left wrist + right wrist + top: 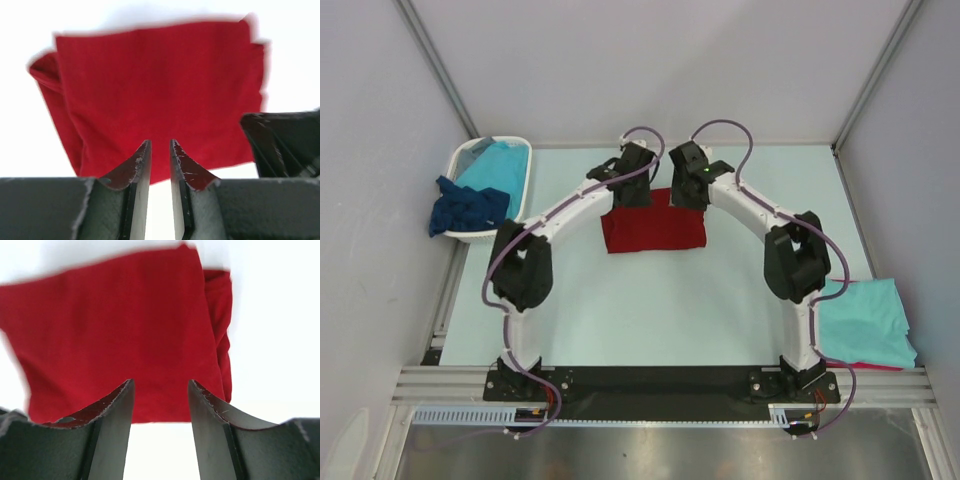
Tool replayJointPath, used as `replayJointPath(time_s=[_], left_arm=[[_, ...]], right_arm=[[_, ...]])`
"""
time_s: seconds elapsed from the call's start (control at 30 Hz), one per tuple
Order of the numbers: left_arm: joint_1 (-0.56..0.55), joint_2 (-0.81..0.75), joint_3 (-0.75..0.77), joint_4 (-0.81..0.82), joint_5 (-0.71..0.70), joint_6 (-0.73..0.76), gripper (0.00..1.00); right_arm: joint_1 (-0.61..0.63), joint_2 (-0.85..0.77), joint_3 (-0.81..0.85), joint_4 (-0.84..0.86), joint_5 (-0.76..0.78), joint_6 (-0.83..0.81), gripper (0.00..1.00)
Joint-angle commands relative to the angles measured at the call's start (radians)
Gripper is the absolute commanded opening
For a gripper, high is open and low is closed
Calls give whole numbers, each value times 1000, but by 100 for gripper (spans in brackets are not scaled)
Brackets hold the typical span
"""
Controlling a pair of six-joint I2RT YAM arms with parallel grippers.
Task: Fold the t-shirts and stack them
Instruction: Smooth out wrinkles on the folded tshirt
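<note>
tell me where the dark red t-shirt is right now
Top external view: the dark red t-shirt lies folded at the centre of the table, its far edge under the left fingers and right fingers.

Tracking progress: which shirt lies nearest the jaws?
The red shirt, folded at centre; the turquoise shirt lies at the right edge, the navy shirt on the basket.

In the top view the left arm (555, 215) and right arm (760, 210) are white tubular links with bulky black joint housings, on black bases (520, 380). A purple cable (640, 131) loops along each. A green light (704, 169) glows at upper centre. The left gripper (160, 142) and right gripper (161, 381) have dark wedge-shaped fingers (135, 172) with pale, scuffed edges.
</note>
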Motion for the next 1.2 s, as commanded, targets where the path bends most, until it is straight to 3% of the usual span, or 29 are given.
replayJointPath(time_s=[0.0,0.37,0.53,0.63,0.77,0.93,1.17], left_arm=[[8,119,-23,-38,54,16,25],[11,193,-56,-35,115,10,24],[11,93,-67,-24,56,-3,23],[16,19,35,-52,23,29,26],[36,80,282,-133,26,51,27],[68,176,313,-155,84,51,27],[80,274,286,-166,104,45,25]], right_arm=[[3,78,-28,3,-18,-5,52],[2,147,-54,3,-41,-1,51],[3,40,-61,23,-11,-2,51],[0,-8,45,5,-6,-18,52],[0,63,257,-108,3,-41,52],[-15,172,350,-145,0,-61,53],[-24,244,292,-124,-11,-44,52]])
